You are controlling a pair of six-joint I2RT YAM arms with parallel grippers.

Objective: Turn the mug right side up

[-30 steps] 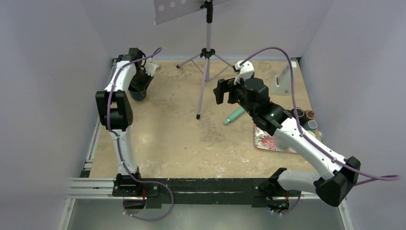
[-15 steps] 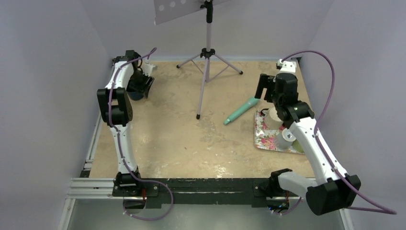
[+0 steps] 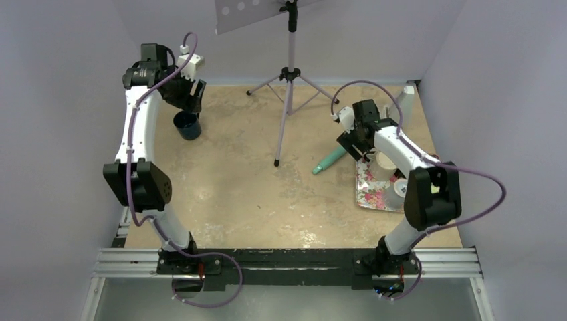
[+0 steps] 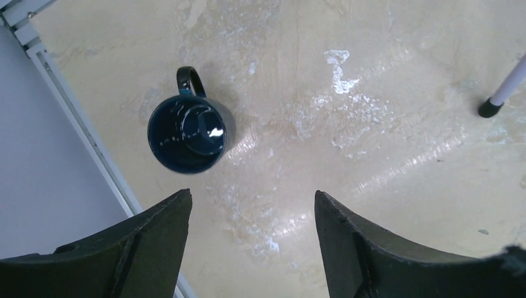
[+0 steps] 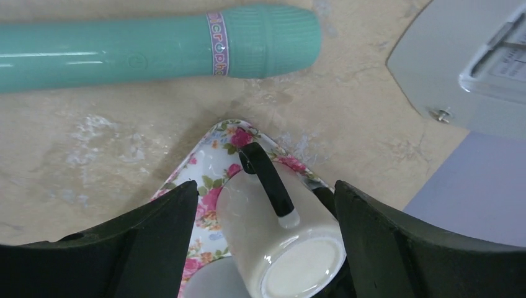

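A dark blue mug (image 3: 188, 125) stands right side up on the table at the far left, mouth up (image 4: 188, 133), handle pointing away. My left gripper (image 3: 190, 100) hangs above and just beside it, open (image 4: 251, 195), nothing between its fingers. A cream mug (image 3: 384, 164) with a black handle sits bottom up and tilted (image 5: 279, 230) on the floral tray (image 3: 374, 197). My right gripper (image 5: 267, 186) is open with its fingers near the handle of the cream mug, not yet around the mug.
A teal microphone (image 3: 331, 160) lies just left of the tray. A music stand's tripod (image 3: 289, 73) stands mid-table at the back. A grey cup (image 3: 401, 190) shares the tray; small jars (image 3: 428, 164) sit beside it. A grey-white block (image 3: 399, 110) is at the far right.
My left gripper opened, let go of the blue mug and rose above it. My right arm swung right and came down near the cream mug on the tray.
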